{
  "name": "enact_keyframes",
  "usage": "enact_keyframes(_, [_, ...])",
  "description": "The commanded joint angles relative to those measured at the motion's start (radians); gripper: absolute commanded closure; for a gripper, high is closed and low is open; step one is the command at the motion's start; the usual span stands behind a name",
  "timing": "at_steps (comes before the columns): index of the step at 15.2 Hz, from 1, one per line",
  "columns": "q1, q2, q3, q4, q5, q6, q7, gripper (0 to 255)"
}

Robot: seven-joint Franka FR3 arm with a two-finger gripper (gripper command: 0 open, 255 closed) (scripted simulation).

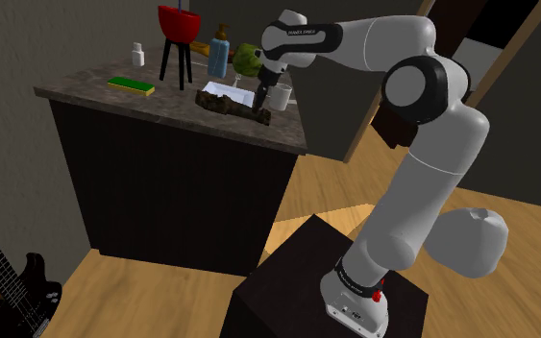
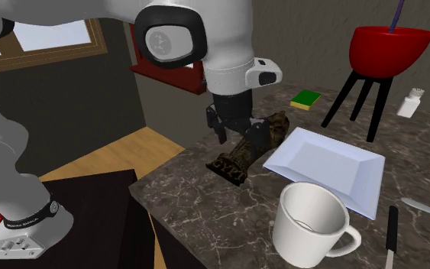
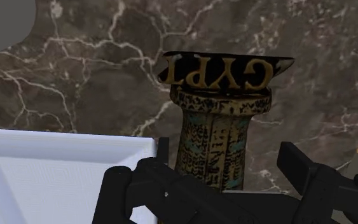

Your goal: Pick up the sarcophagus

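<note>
The gripper (image 3: 227,154) is hanging low over the marble counter (image 3: 95,83) with its jaws standing wide, and the sarcophagus (image 3: 217,127) is lying flat on the stone right between them. The fingers (image 3: 296,164) are straddling it, not clasping it. On one side a strip of bare counter is showing between finger and sarcophagus. On the other side the finger is sitting so close to the dark, patterned flank that I cannot tell whether it is touching.

The end of the sarcophagus nearest the hand is disappearing under the black gripper body. The flared foot is pointing away from the jaws, with the gold letters GYPT reading upside down in the wrist view. The painted bands along its lid are too fine to make out.

A white plate (image 3: 56,165) is lying just outside the closer finger, its corner nearly at that fingertip and most of it cut off by the frame. In the second exterior view a white mug (image 2: 312,222) and a black-handled knife (image 2: 391,237) are standing well apart from the jaws, in front of the plate.

The counter's edge is running near the foot of the sarcophagus, with wood floor (image 2: 114,153) showing below it. Outside the freer finger there is bare marble to the edge, and past the foot more open stone
</note>
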Motion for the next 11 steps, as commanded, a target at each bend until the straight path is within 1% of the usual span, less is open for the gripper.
enact_keyframes(1, [-0.002, 0.021, 0.002, 0.000, 0.015, 0.023, -0.024, 0])
enact_keyframes(6, [-0.002, 0.033, 0.004, -0.053, 0.025, 0.087, -0.036, 0])
enact_keyframes(9, [-0.002, 0.034, 0.004, -0.059, 0.027, 0.094, -0.037, 0])
enact_keyframes(10, [-0.002, 0.033, 0.004, -0.059, 0.026, 0.094, -0.037, 255])
enact_keyframes(11, [-0.002, 0.033, 0.004, -0.060, 0.026, 0.094, -0.037, 255])
